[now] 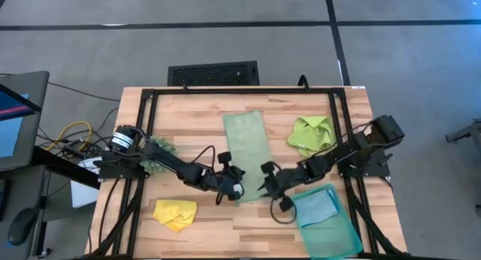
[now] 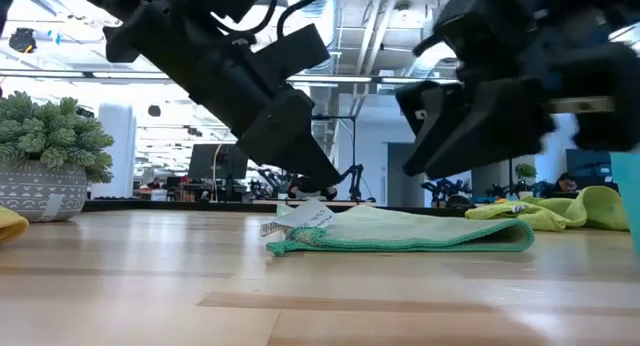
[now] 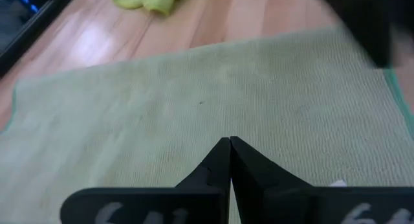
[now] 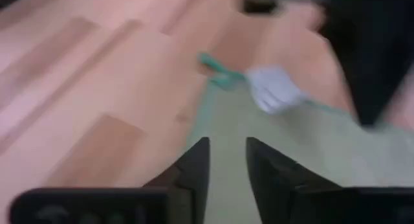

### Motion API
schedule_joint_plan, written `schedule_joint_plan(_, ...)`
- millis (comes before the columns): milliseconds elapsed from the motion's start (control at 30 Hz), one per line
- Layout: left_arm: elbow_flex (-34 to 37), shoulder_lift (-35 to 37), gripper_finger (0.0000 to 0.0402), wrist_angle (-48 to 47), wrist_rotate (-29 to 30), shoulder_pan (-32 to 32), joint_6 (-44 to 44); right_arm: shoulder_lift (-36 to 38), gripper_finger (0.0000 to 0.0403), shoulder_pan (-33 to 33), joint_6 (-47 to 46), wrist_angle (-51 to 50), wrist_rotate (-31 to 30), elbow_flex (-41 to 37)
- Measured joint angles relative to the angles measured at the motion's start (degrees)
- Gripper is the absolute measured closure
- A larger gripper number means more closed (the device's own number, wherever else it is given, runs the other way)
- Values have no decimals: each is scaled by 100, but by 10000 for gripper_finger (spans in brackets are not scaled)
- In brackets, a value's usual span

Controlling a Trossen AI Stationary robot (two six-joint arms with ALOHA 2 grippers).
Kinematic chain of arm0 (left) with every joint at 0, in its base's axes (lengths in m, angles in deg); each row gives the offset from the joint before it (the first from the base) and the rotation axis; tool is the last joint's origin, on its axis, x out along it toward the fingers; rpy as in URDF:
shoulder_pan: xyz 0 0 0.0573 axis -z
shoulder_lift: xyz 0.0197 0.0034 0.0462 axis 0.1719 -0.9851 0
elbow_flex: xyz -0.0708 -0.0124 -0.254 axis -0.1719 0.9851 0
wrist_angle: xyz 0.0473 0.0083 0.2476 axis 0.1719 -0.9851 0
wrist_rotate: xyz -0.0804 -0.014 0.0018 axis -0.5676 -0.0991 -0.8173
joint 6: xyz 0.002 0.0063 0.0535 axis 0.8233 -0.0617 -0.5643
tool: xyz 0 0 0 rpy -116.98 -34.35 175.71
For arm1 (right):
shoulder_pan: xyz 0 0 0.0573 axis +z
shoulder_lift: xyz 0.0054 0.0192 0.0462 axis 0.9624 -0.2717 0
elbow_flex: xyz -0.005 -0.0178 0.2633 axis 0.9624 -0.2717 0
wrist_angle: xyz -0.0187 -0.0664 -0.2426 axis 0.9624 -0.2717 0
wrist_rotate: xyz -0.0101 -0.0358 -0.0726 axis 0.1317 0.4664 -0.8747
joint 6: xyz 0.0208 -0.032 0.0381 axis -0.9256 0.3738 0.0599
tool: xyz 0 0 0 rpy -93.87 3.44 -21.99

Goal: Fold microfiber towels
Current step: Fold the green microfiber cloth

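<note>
The left tool [image 1: 234, 186] is pressed together and the right tool [image 1: 268, 186] stands slightly apart, both at the near end of the sage towel [image 1: 248, 143]. That towel lies folded at frame centre, long axis running top to bottom on the tabletop [image 1: 195, 117]. At lower right, the teal tray [image 1: 338, 236] holds the folded blue towel [image 1: 316, 206].
</note>
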Motion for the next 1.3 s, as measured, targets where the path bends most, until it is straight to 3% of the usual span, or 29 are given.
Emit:
schedule_joint_plan(167,0,0,401,-189,0,-196,399,-507,224,230,223,-15,-19,374)
schedule_joint_plan(367,0,0,401,-381,-26,-261,610,-1155,218,277,129,-900,-211,1171)
schedule_joint_plan(600,0,0,401,-382,-35,-235,609,-1596,273,175,-167,-1897,-451,1770)
schedule_joint_plan(900,-113,150,401,-427,156,-235,884,-1656,389,-13,-153,-1933,-720,1787)
schedule_joint_plan(1133,-94,-30,401,-611,-494,-496,814,-1494,381,64,-167,-2036,-584,1763)
schedule_joint_plan(1300,-95,-284,401,-555,-969,-528,487,-1151,396,193,-200,-2482,-55,1723)
